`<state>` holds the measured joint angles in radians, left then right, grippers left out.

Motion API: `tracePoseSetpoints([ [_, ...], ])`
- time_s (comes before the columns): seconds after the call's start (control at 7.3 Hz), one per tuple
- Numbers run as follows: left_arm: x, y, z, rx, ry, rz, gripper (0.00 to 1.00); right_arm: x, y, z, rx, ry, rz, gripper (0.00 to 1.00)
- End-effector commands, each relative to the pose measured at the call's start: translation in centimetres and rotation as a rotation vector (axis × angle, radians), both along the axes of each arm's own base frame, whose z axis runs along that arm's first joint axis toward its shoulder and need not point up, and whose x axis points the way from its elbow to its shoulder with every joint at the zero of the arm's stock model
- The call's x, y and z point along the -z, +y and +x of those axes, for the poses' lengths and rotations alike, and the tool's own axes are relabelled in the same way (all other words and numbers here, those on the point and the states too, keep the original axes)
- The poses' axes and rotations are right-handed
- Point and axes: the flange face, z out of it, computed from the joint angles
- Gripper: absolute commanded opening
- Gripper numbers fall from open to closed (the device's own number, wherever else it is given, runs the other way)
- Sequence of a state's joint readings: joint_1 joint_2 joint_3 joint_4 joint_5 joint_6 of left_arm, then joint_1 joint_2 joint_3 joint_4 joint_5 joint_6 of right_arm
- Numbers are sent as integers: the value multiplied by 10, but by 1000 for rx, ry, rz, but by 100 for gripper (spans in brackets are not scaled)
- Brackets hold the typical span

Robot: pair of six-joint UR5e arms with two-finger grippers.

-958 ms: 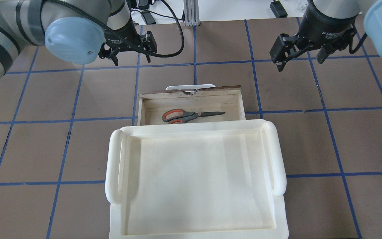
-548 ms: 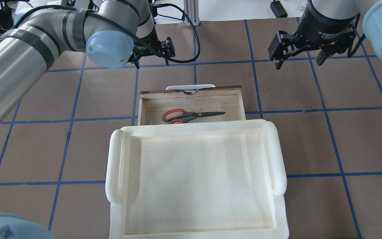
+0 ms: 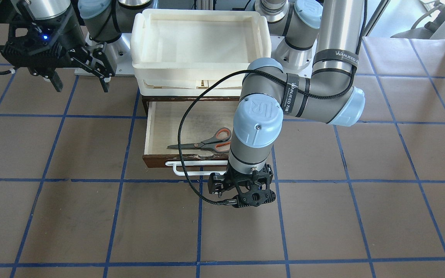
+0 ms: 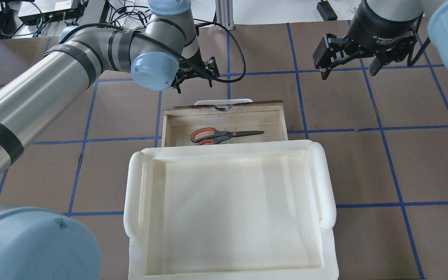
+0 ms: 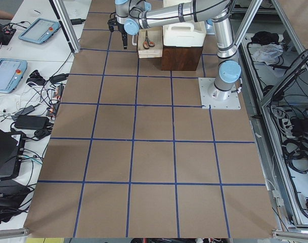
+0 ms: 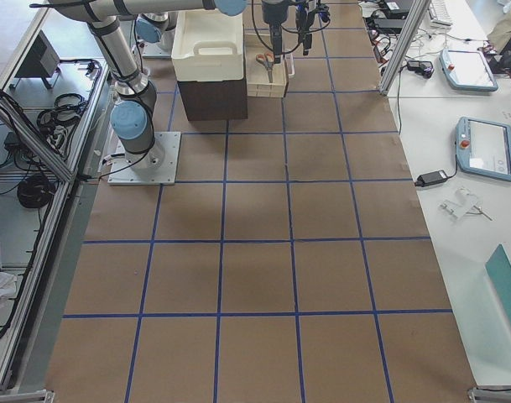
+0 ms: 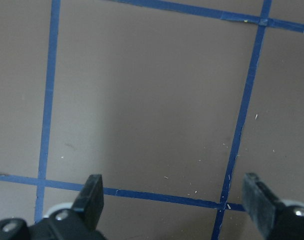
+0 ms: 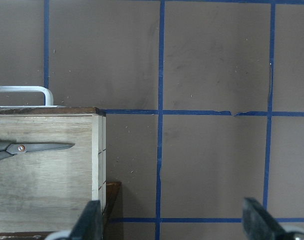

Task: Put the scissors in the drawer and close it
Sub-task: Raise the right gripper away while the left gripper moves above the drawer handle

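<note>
Scissors (image 4: 224, 135) are lying in the open mid-frame drawer (image 4: 247, 111), so the left gripper (image 4: 194, 86), spread and empty, is hovering by its handle (image 4: 224, 102), likely to push; the right gripper (image 4: 348, 74) is idling upper right, spread, empty.

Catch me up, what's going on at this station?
The scissors already lie inside the drawer, which is pulled out and not yet closed. The left end effector is open and empty over the table, just beyond the drawer's white handle, and not touching it. The right end effector is open and empty, off to the side of the drawer.
</note>
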<state>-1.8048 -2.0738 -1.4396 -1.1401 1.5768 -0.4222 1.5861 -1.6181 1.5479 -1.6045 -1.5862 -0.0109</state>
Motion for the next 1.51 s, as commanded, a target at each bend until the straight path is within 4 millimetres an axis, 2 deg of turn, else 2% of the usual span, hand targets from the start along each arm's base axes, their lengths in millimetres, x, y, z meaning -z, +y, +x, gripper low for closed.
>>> tracePoseSetpoints([
  [0.0, 15, 3, -15, -51, -5, 27, 100, 1, 0, 0, 3, 0, 3, 100],
  [0.41, 22, 11, -15, -80, -31, 120, 100, 1, 0, 0, 3, 0, 4, 100],
  [1.37, 0, 22, -14, -90, -10, 216, 100, 1, 0, 0, 2, 3, 4, 100],
])
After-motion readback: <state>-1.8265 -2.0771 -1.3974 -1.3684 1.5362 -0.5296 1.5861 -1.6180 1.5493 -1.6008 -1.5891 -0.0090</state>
